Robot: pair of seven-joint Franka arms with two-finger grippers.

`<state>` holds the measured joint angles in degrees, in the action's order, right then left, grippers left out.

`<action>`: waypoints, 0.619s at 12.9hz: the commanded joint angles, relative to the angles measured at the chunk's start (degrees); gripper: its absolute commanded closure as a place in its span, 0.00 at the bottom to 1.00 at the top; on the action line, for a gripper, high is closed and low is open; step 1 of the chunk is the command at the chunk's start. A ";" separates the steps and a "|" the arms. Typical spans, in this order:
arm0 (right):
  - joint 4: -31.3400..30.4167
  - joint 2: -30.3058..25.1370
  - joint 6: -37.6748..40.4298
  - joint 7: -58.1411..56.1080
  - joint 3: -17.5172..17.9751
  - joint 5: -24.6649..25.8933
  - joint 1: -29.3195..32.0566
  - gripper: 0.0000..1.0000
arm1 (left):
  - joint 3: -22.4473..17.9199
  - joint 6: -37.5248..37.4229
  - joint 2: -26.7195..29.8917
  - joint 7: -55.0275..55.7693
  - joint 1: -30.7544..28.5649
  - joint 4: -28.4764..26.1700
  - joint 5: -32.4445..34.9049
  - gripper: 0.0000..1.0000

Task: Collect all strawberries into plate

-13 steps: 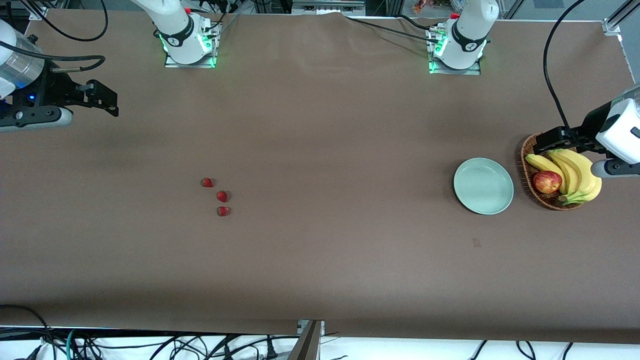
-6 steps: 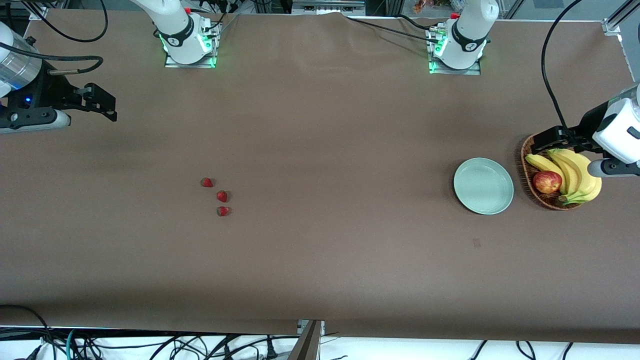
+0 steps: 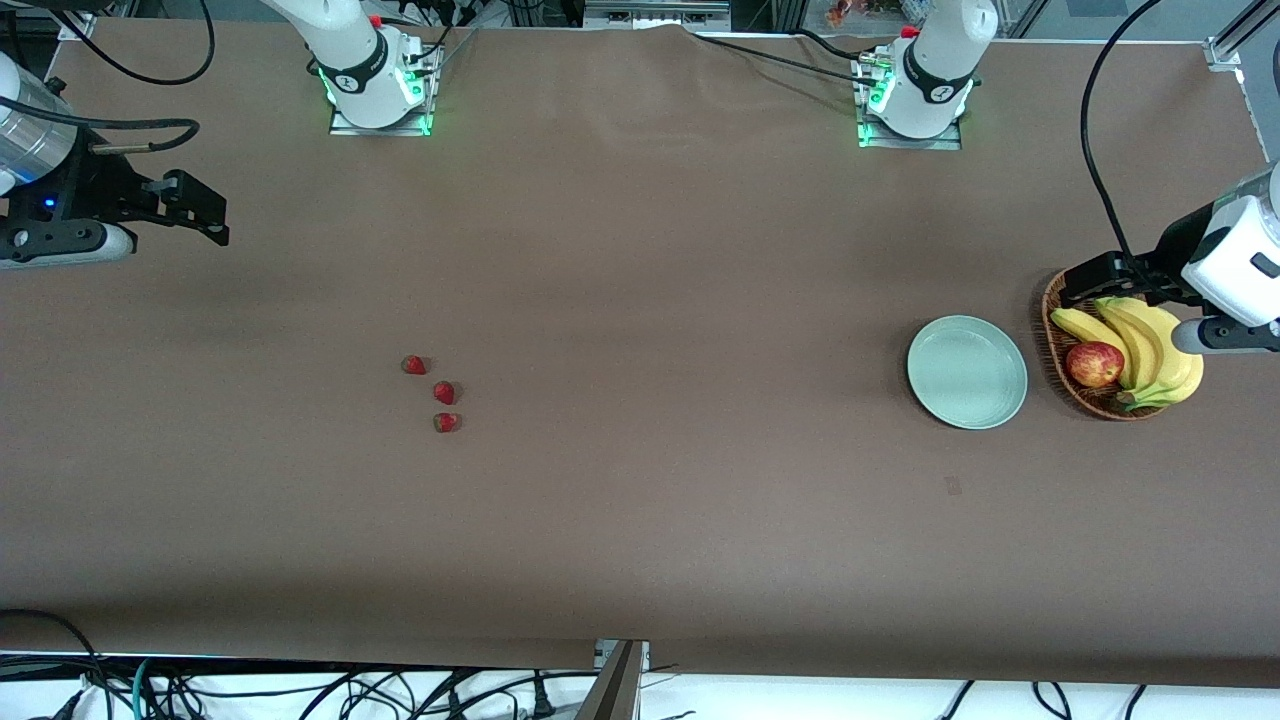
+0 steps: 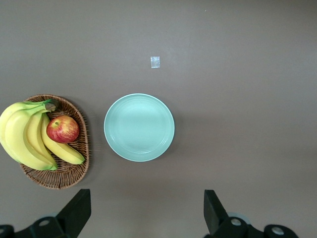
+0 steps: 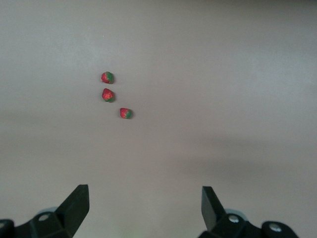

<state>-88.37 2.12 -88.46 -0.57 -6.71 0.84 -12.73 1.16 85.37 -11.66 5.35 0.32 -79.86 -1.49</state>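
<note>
Both grippers hang in the air with fingers spread wide and nothing between them. Right gripper (image 3: 195,205) is over bare brown table (image 3: 640,520) at the right arm's end, well apart from the three strawberries (image 3: 436,393), which lie close together in a short row on the cloth, the last of them nearest the front camera. Left gripper (image 3: 1085,282) hovers over the rim of the wicker basket (image 3: 1052,325) holding bananas (image 3: 1150,345) and a red-yellow apple (image 3: 1094,364). Just beside the basket, toward the table's middle, sits the mint-green plate (image 3: 967,372), with nothing on it.
</note>
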 commanded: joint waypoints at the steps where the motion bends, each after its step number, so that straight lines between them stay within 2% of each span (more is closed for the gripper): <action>1: 1.35 2.17 0.22 0.13 0.65 -0.05 -0.10 0.00 | -0.10 -0.99 -0.73 0.19 0.30 1.90 -1.14 0.00; 5: 1.36 2.62 0.49 -0.66 -0.05 0.04 0.61 0.00 | -0.10 -1.08 -0.73 0.19 0.30 1.90 -1.14 0.00; 8: 1.44 6.75 -0.83 -0.13 0.12 0.22 0.08 0.00 | -0.10 -1.08 -0.73 0.01 0.03 1.90 -1.06 0.00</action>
<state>-88.37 5.68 -88.65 -0.53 -6.83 0.83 -12.77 1.21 85.37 -11.66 5.35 0.40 -79.81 -1.50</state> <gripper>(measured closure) 0.000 0.000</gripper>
